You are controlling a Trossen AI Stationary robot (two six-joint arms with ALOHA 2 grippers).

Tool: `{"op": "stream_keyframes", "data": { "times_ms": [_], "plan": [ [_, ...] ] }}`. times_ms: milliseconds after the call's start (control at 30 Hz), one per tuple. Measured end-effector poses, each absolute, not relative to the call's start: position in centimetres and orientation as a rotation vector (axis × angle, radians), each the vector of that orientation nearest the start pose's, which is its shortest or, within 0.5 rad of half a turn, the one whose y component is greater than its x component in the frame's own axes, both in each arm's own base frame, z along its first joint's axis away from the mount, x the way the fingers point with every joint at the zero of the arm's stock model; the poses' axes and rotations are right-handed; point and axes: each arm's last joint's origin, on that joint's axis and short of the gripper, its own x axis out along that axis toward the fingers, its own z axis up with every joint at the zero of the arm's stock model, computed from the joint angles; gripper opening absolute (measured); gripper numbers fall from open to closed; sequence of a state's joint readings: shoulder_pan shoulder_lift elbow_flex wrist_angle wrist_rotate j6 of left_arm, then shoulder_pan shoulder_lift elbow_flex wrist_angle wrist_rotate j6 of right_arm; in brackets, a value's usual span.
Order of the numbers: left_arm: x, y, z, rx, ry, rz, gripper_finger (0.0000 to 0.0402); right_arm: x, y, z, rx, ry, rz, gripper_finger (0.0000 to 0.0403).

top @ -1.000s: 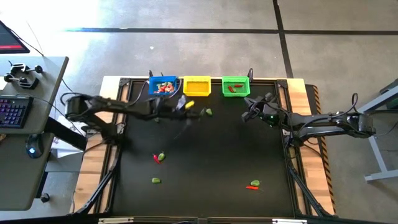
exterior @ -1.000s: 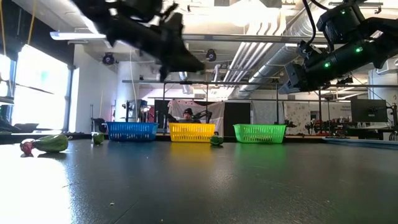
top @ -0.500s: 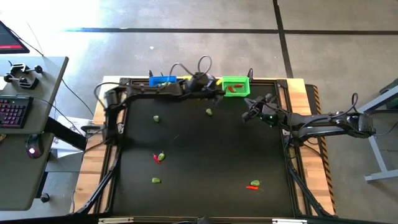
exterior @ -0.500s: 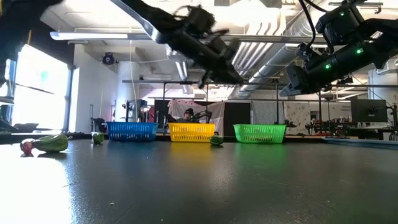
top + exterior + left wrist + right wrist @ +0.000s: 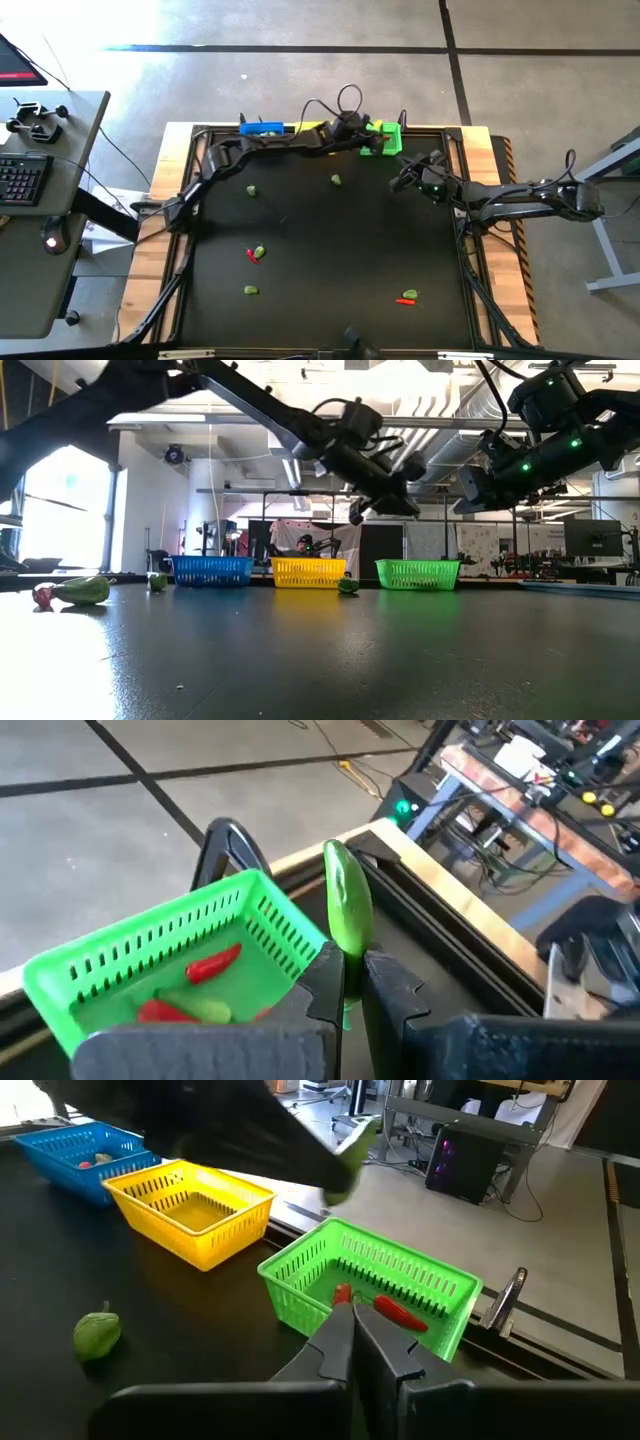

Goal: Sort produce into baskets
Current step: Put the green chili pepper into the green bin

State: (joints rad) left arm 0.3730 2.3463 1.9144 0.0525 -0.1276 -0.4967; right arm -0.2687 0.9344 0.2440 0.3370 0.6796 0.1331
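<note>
My left gripper (image 5: 350, 990) is shut on a slim green pod (image 5: 347, 910) and hangs over the green basket (image 5: 170, 970), at the far edge of the table (image 5: 368, 135). The basket holds a red pepper (image 5: 212, 963) and other small pieces. The blue basket (image 5: 85, 1155) and yellow basket (image 5: 190, 1205) stand to its left. My right gripper (image 5: 352, 1335) is shut on nothing, in the air on the near side of the green basket (image 5: 370, 1285), to its right (image 5: 400, 182). Loose produce lies on the mat, such as a green piece (image 5: 336, 180). My left gripper pinches the pod's near end (image 5: 347, 958) between its two fingers. The fingers reach in from the table's left, slanting a little downward. The pod sticks out past the fingertips, along them, lifted clear above the green basket's corner.
More produce lies on the black mat: a green piece (image 5: 251, 190), a green and red pair (image 5: 257, 253), a green one (image 5: 250, 290), and a green and red pair near the front right (image 5: 406, 296). The left arm (image 5: 270, 150) stretches across the far left, covering most of the yellow basket.
My left gripper has swept toward the table's right along the far edge, from in front of the blue and yellow baskets to over the green basket, rolling its wrist and carrying the pod clear of the table. My right gripper has stayed in place.
</note>
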Motion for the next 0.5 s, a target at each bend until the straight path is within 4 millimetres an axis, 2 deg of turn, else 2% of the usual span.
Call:
{"op": "stream_keyframes", "data": {
  "times_ms": [133, 500],
  "plan": [
    [51.3, 21.0, 20.7, -0.558, 0.228, 0.610, 0.0008, 16.4, -6.4, 17.5, 0.046, 0.294, -0.961, 0.0000],
    [51.5, 22.9, 17.1, -0.684, 0.283, 0.617, 0.0008, 16.4, -6.4, 17.5, 0.046, 0.290, -0.961, 0.0000]
  ]
}}
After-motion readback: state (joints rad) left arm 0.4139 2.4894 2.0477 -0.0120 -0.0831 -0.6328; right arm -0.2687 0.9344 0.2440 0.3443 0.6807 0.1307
